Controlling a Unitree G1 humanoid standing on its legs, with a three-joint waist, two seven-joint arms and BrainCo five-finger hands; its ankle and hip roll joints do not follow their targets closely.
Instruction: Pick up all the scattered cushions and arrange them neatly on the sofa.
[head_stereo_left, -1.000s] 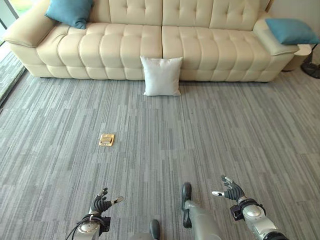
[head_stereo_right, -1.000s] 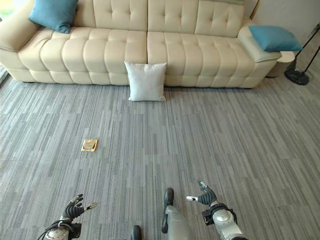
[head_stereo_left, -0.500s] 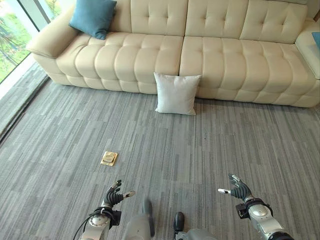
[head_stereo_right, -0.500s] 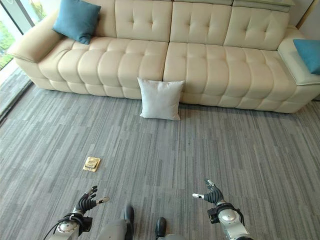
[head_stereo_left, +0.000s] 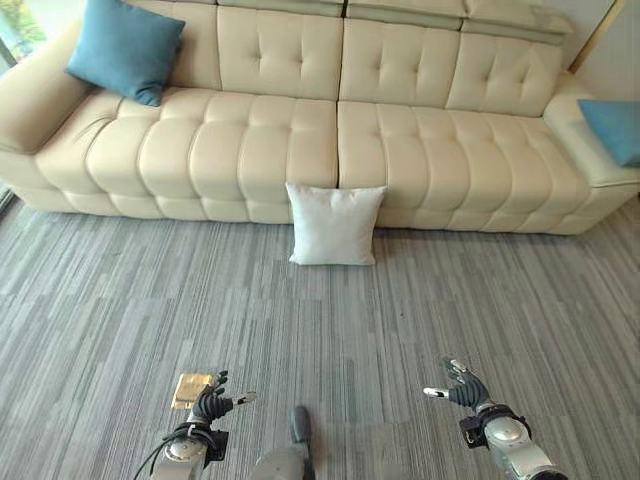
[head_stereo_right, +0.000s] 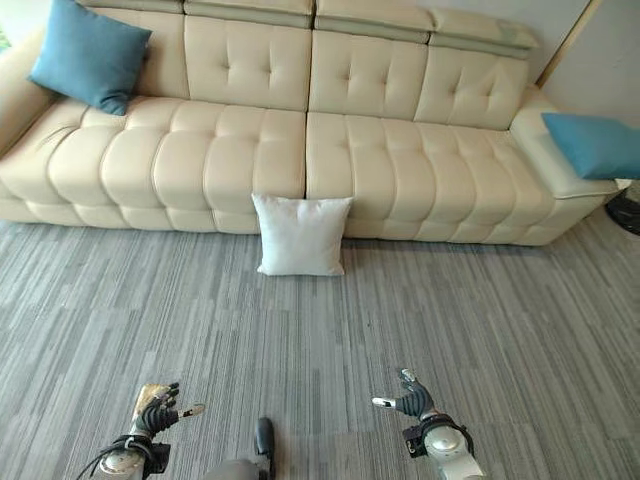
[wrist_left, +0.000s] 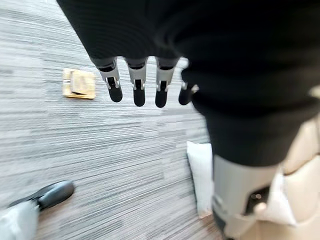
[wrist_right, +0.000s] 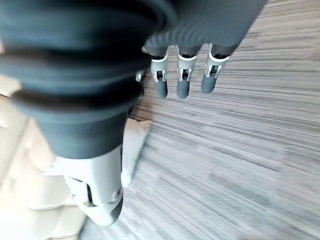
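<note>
Brass floor plate (head_stereo_left: 193, 389) beside left hand (head_stereo_left: 212, 405); white cushion (head_stereo_left: 334, 224) against sofa (head_stereo_left: 400, 150)

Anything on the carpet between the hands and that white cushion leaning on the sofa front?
Nothing visible: bare carpet lies between the left hand, the right hand and the white cushion. A small brass floor plate sits beside the left hand, off that path.

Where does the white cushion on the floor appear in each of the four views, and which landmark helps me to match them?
Left eye view: white cushion at centre, upright against the sofa front.
Right eye view: left of centre, same pose.
Left wrist view: pale shape on the carpet beside the sofa.
Right wrist view: blurred white shape by the sofa base.
Shared landmark: the cream sofa right behind it.
</note>
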